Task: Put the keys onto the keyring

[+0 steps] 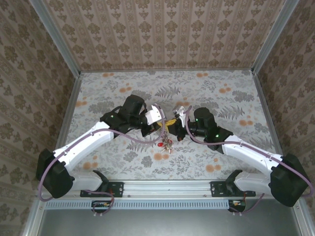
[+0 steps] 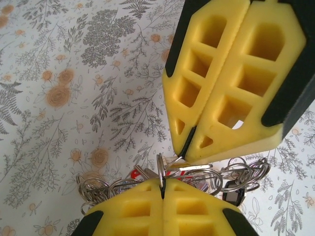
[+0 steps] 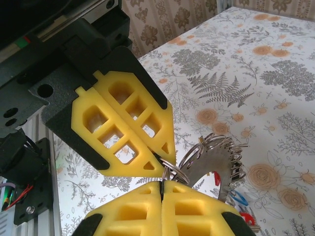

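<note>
Both arms meet over the table's middle, and a bunch of keys (image 1: 166, 144) dangles under their tips. My left gripper (image 1: 165, 125) (image 2: 161, 184) (image 3: 160, 160) is shut on a small split ring (image 2: 161, 167) standing edge-on between its yellow fingers. My right gripper (image 1: 173, 130) (image 3: 161, 186) (image 2: 186, 150) is shut too, pinching what looks like the same small ring (image 3: 172, 172) tip to tip with the left. Behind hangs the silver keyring (image 3: 206, 169), strung with several small rings. A red key head (image 2: 135, 173) (image 3: 248, 218) and a blue one (image 3: 239, 198) hang below.
A floral tablecloth (image 1: 206, 93) covers the table, closed in by patterned walls on three sides. A metal rail (image 1: 167, 187) with both arm bases runs along the near edge. The left arm's black wrist body (image 3: 54, 83) looms at the left of the right wrist view.
</note>
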`<action>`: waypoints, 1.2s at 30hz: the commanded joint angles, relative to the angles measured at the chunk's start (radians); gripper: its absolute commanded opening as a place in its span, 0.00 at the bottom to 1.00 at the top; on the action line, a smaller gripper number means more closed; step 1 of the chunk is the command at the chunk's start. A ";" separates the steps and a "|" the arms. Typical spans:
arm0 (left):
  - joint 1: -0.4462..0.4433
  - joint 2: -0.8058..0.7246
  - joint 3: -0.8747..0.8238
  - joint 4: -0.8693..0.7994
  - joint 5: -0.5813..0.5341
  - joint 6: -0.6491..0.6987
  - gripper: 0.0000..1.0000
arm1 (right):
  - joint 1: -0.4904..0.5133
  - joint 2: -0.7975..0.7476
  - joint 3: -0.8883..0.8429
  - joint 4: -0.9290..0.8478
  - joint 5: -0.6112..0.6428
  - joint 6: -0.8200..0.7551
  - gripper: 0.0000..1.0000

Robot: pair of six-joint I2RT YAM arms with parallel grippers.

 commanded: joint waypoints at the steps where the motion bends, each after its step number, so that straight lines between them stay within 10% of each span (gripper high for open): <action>1: 0.011 0.011 0.028 -0.009 0.071 -0.011 0.00 | 0.007 0.014 0.012 0.058 -0.062 -0.003 0.00; 36: 0.006 -0.045 0.002 0.035 0.068 0.027 0.00 | -0.009 0.037 0.056 -0.081 0.123 0.046 0.00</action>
